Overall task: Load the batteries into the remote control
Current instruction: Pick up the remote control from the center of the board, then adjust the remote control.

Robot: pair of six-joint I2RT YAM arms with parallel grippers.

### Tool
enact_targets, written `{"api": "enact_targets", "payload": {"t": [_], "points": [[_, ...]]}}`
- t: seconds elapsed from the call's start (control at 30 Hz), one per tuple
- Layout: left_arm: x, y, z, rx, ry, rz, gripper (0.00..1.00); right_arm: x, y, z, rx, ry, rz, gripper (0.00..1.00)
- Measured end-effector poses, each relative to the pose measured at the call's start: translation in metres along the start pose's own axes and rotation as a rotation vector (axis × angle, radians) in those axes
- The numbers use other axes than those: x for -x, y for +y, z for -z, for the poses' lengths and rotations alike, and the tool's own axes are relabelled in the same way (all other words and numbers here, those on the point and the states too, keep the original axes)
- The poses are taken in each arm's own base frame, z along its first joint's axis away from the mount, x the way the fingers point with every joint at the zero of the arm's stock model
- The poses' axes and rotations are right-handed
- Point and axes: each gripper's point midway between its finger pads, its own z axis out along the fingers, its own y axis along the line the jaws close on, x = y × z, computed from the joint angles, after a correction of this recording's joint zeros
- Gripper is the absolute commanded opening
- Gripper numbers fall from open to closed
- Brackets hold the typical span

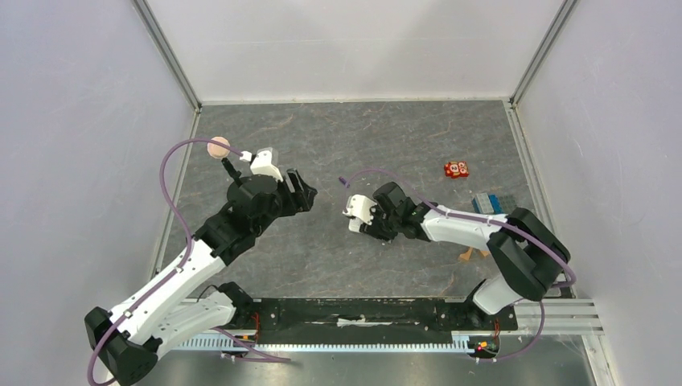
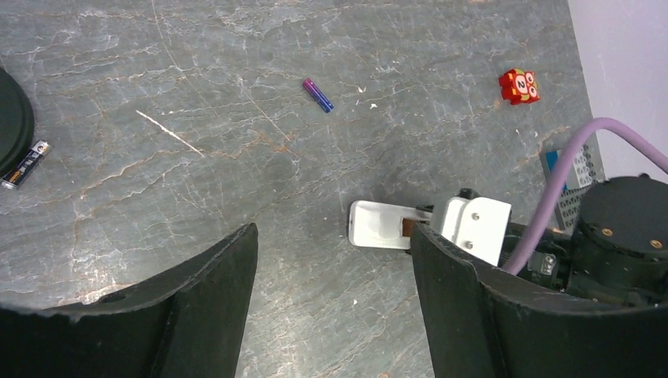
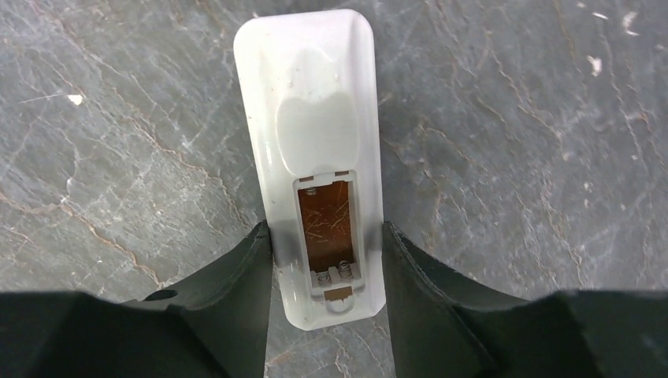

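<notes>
The white remote control [image 3: 315, 102] lies back up in my right gripper [image 3: 327, 236], which is shut on its sides near the bay end. Its battery bay [image 3: 328, 224] is open, with a brown floor and two springs, and nothing is in it. The remote also shows in the left wrist view [image 2: 378, 224]. A purple-blue battery [image 2: 317, 94] lies on the table beyond it. A black battery with a gold end [image 2: 24, 164] lies at the far left. My left gripper [image 2: 335, 236] is open and empty above the table, left of the remote. In the top view the grippers [image 1: 301, 193] [image 1: 362, 225] face each other.
A small red block [image 1: 456, 169] and a blue ridged box [image 1: 488, 201] lie at the right, with a tan wooden piece [image 1: 466, 254] near the right arm. A pink round object [image 1: 218, 147] sits at the back left. A dark round object [image 2: 12, 118] is beside the black battery.
</notes>
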Motion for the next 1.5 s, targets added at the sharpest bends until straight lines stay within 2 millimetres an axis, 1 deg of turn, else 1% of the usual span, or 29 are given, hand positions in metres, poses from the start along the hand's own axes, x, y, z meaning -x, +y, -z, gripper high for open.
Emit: {"api": "enact_targets", "payload": {"t": [0.1,0.17,0.27,0.33,0.43,0.53,0.63,0.7,0.8,0.93,1.07,1.2,1.33,1.5], "points": [[0.001,-0.001,0.0,-0.009,0.005,0.015,0.77,0.003,-0.003,0.005,-0.055,-0.055,-0.041,0.34],[0.001,-0.004,-0.001,-0.026,0.007,0.034,0.77,0.01,-0.006,0.013,-0.091,-0.117,-0.078,0.35],[0.001,-0.009,-0.001,-0.058,0.014,0.057,0.77,0.031,-0.014,0.027,-0.143,-0.24,-0.142,0.36],[-0.003,-0.015,-0.004,-0.094,0.022,0.072,0.77,0.049,-0.018,0.039,-0.164,-0.333,-0.201,0.36],[-0.016,-0.024,-0.01,-0.153,0.058,0.088,0.77,0.077,-0.025,0.052,-0.173,-0.464,-0.305,0.35],[-0.031,-0.032,-0.019,-0.206,0.109,0.097,0.77,0.099,-0.027,0.063,-0.169,-0.574,-0.423,0.35],[-0.04,-0.042,-0.025,-0.262,0.137,0.105,0.77,0.117,-0.025,0.072,-0.147,-0.653,-0.513,0.35],[-0.039,-0.05,-0.027,-0.302,0.134,0.114,0.77,0.125,-0.021,0.075,-0.128,-0.686,-0.565,0.35],[-0.03,-0.063,-0.027,-0.359,0.106,0.128,0.77,0.136,-0.015,0.078,-0.092,-0.708,-0.639,0.35],[-0.021,-0.072,-0.027,-0.399,0.072,0.142,0.75,0.153,-0.018,0.083,-0.07,-0.731,-0.705,0.35],[-0.018,-0.071,-0.034,-0.382,0.058,0.167,0.72,0.164,-0.021,0.09,-0.055,-0.756,-0.748,0.35],[-0.023,-0.066,-0.044,-0.341,0.067,0.203,0.71,0.17,-0.018,0.089,-0.036,-0.758,-0.761,0.35],[-0.024,-0.061,-0.051,-0.302,0.065,0.233,0.71,0.17,-0.011,0.082,-0.021,-0.731,-0.766,0.35],[-0.02,-0.055,-0.055,-0.262,0.037,0.25,0.69,0.167,-0.007,0.075,-0.014,-0.692,-0.772,0.36]]}}
